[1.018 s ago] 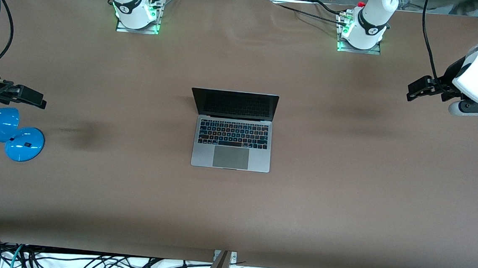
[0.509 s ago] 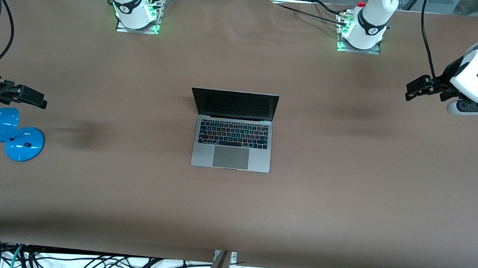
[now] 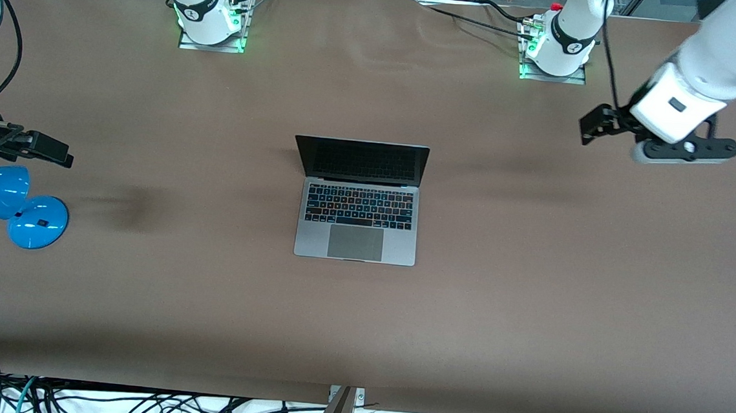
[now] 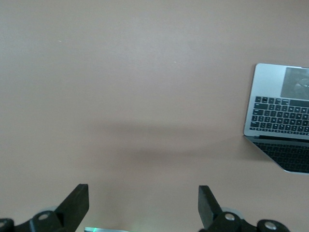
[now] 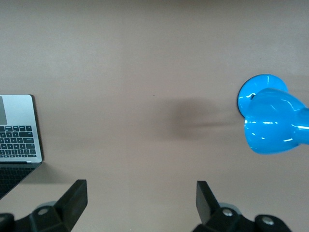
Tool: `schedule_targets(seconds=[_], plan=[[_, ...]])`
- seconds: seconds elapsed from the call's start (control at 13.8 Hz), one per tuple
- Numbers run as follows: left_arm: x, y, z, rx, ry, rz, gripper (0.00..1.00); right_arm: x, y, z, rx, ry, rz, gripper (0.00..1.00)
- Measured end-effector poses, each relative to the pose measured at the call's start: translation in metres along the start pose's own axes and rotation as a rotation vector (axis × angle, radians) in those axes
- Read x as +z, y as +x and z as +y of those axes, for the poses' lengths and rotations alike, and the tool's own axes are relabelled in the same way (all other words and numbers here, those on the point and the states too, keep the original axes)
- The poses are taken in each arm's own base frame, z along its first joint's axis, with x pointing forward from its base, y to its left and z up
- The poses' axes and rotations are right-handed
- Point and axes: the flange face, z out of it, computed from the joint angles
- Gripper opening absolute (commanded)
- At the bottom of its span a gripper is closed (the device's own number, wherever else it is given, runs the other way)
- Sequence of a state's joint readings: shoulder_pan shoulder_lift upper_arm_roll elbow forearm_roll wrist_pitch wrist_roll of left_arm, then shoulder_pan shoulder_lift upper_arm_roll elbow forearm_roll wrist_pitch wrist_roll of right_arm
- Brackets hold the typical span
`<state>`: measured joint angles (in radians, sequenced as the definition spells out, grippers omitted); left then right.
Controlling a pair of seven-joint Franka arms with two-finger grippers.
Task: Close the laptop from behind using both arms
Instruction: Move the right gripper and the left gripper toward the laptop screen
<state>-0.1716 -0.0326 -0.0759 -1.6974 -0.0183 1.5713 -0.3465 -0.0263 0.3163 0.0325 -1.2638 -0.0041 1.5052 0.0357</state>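
The laptop point(image 3: 359, 199) lies open in the middle of the brown table, its dark screen upright and facing the front camera, its hinge toward the arms' bases. My left gripper point(image 3: 590, 126) hangs open and empty over bare table toward the left arm's end, well apart from the laptop. In the left wrist view the laptop point(image 4: 282, 111) sits at the edge, away from the open left gripper point(image 4: 143, 193). My right gripper point(image 3: 61, 152) hangs open and empty near the right arm's end of the table. The right wrist view catches a corner of the laptop point(image 5: 19, 130) beside the right gripper point(image 5: 140, 191).
A blue desk lamp point(image 3: 24, 208) stands on the table just below the right gripper and shows again as the lamp point(image 5: 268, 116) in the right wrist view. Both green-lit arm bases point(image 3: 212, 24) stand along the table's edge farthest from the front camera. Cables point(image 3: 134, 404) trail past the nearest edge.
The left arm has swung in toward the laptop and a little toward its base, with its gripper still open. The right arm and the laptop have not moved.
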Motion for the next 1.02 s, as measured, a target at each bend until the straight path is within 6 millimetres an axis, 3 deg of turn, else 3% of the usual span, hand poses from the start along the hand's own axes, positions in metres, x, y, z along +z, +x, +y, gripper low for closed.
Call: schedule_targets(seconds=[0.15, 0.51, 1.02], plan=[[0.000, -0.008, 0.022, -0.001, 0.005, 0.001, 1.00, 0.001, 0.000, -0.021, -0.033, 0.000, -0.002, 1.00], [0.001, -0.024, 0.058, 0.004, -0.013, -0.003, 1.00, 0.010, -0.011, -0.115, -0.158, -0.011, -0.015, 1.00], [0.002, -0.037, 0.088, 0.007, -0.061, -0.019, 1.00, 0.040, -0.035, -0.245, -0.056, -0.030, -0.019, 0.99]])
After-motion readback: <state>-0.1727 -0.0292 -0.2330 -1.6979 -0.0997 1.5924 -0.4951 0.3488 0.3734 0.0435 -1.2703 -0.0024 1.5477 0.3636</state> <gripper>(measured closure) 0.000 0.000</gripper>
